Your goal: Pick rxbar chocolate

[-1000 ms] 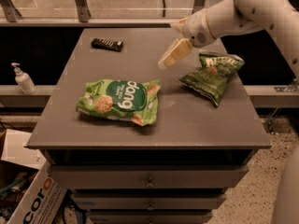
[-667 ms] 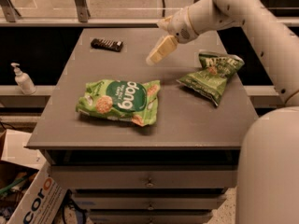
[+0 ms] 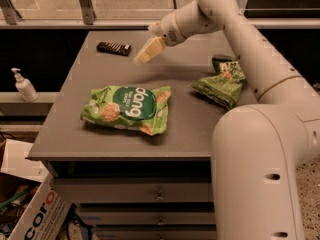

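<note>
**Item 1.** Cardboard box (image 3: 31, 211), at 7 o'clock on the floor, beside the cabinet's drawer fronts (image 3: 150, 191).

**Item 2.** Worktop (image 3: 200, 129), grey, flat and matte. It carries items 3, 4 and 7.

**Item 3.** Large green "dang" snack bag (image 3: 127, 109), lying flat near the worktop's centre, towards 7 o'clock. Not the target.

**Item 4.** Smaller dark-green chip bag (image 3: 222, 81), crumpled, at 3 o'clock near the right edge. Not the target.

**Item 5.** Pump bottle (image 3: 24, 86), upright on a low ledge off the worktop, at 9 o'clock.

**Item 6.** Gripper (image 3: 141, 57), on the white arm (image 3: 250, 49) that reaches in from the right. It is angled down-left over the far half of the worktop. Nothing is seen held; the jaws are fully open.

**Item 7.** Rxbar chocolate (image 3: 114, 48), the target. A slim black bar with pale lettering, lying flat at 11 o'clock near the far-left corner. The gripper is near it at its 3 o'clock and not touching.
- Handling, as judged: light, fairly firm inside, with a slick wrapper that is likely to skid if nudged.
- Hold, as judged: best taken across the narrow width at mid-length, with the jaws coming straight down.
</note>
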Controlling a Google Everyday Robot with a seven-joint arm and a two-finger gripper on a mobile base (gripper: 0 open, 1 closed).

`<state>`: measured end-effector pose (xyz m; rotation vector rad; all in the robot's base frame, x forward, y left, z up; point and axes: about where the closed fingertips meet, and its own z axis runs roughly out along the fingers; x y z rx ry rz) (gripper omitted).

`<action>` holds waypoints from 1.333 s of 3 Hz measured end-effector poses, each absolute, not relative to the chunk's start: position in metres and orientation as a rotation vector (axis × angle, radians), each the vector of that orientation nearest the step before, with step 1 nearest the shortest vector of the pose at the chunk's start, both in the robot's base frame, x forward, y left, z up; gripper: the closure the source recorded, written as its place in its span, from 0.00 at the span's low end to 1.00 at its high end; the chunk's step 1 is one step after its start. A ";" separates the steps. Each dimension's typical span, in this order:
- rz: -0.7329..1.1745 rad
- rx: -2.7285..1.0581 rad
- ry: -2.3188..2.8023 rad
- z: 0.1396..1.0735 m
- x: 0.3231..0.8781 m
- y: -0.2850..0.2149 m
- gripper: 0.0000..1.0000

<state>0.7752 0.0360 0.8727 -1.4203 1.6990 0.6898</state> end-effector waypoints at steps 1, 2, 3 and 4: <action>0.727 -1.299 1.701 0.872 0.790 0.052 0.00; 0.708 -1.254 1.690 0.874 0.801 0.056 0.00; 0.729 -1.237 1.684 0.871 0.800 0.055 0.00; 0.751 -1.186 1.695 0.862 0.799 0.071 0.00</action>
